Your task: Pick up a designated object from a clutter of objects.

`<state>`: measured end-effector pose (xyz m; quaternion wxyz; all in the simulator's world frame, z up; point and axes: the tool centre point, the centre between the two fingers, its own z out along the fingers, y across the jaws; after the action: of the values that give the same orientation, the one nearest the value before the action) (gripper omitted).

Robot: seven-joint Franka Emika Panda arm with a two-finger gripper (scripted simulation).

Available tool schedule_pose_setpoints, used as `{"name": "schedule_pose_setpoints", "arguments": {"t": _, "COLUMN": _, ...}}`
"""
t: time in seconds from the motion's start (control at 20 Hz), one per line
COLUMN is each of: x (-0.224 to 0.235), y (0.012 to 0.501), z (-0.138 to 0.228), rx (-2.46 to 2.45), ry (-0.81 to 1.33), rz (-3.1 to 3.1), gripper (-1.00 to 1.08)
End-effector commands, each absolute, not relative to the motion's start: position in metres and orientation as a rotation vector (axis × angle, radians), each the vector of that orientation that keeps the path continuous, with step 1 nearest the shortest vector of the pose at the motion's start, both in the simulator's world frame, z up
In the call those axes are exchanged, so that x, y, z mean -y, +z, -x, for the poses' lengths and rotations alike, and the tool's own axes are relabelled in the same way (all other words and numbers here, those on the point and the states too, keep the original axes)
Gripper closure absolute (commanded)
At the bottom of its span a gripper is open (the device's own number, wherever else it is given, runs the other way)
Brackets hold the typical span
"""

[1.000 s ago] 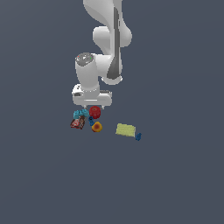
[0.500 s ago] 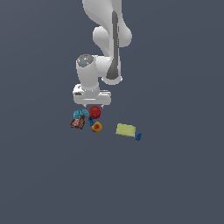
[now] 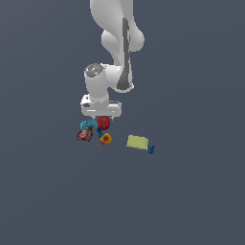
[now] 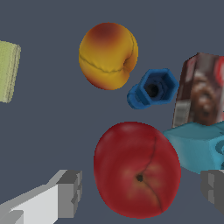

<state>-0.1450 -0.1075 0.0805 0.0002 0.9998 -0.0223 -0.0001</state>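
Note:
The glossy red apple (image 4: 136,169) lies in the clutter, with its stem dimple facing the wrist camera. My gripper (image 4: 142,192) is open, with one fingertip (image 4: 70,194) on one side of the apple and the other (image 4: 213,188) on the opposite side; I see no contact. In the exterior view the gripper (image 3: 102,118) hangs just above the apple (image 3: 104,122). Around the apple lie the orange-yellow fruit (image 4: 108,55), a blue hexagonal piece (image 4: 153,89), the brown-red packet (image 4: 201,92) and the teal piece (image 4: 197,144).
In the exterior view the teal piece (image 3: 87,125) and packet (image 3: 85,135) lie on the apple's left, the orange-yellow fruit (image 3: 106,139) in front of it. A yellow-green flat block (image 3: 137,142) and a small blue bit (image 3: 151,150) lie apart on the right.
The hand has come down slightly toward the apple. The objects have not moved.

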Motion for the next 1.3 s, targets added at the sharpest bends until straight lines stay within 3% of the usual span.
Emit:
{"name": "schedule_pose_setpoints", "arguments": {"t": 0.0, "x": 0.108, "y": 0.07, "z": 0.146, "rx": 0.07, "ry": -0.001, "rz": -3.14, "gripper": -0.92}}
{"name": "schedule_pose_setpoints", "arguments": {"t": 0.55, "x": 0.107, "y": 0.046, "z": 0.145, "rx": 0.069, "ry": 0.0, "rz": -3.141, "gripper": -0.92}}
{"name": "schedule_pose_setpoints", "arguments": {"t": 0.6, "x": 0.107, "y": 0.046, "z": 0.145, "rx": 0.069, "ry": 0.0, "rz": -3.141, "gripper": 1.08}}
{"name": "schedule_pose_setpoints", "arguments": {"t": 1.05, "x": 0.107, "y": 0.046, "z": 0.145, "rx": 0.069, "ry": 0.0, "rz": -3.141, "gripper": 1.08}}
{"name": "schedule_pose_setpoints", "arguments": {"t": 1.1, "x": 0.123, "y": 0.065, "z": 0.128, "rx": 0.104, "ry": 0.088, "rz": -3.124, "gripper": 1.08}}
{"name": "schedule_pose_setpoints", "arguments": {"t": 1.25, "x": 0.122, "y": 0.067, "z": 0.127, "rx": 0.104, "ry": 0.088, "rz": -3.124, "gripper": 1.08}}
